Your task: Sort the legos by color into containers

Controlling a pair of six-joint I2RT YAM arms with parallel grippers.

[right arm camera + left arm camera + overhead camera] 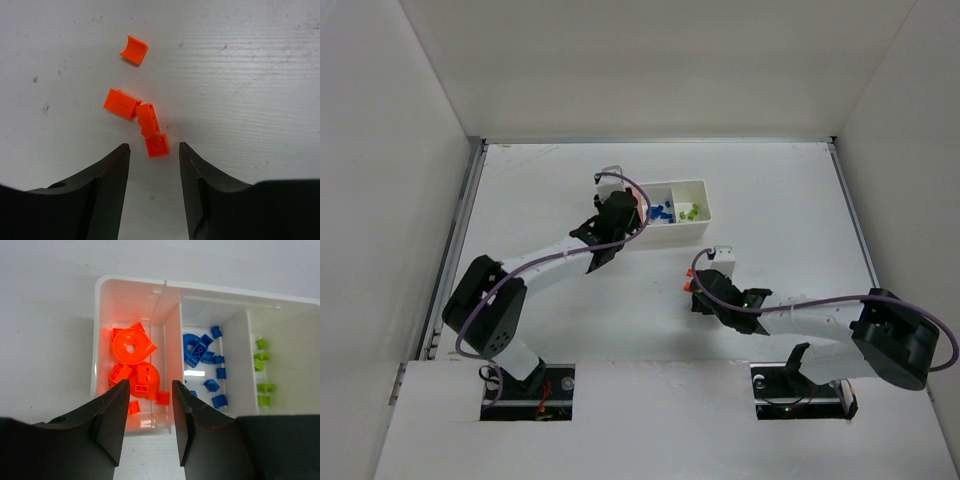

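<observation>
White bench point(780, 200), four orange legos point(148, 120) lying near the tray point(675, 234).
Our right jaws are spread by them, our left jaws spread above the tray; the touching ones may scatter when we pinch.

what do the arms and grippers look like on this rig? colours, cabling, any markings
Both match: left arm and right arm have white links, bulky black joint housings. A thin purple cable loops along each. On left gripper and right gripper, plain black fingers tapering to the tip. No markings visible.
</observation>
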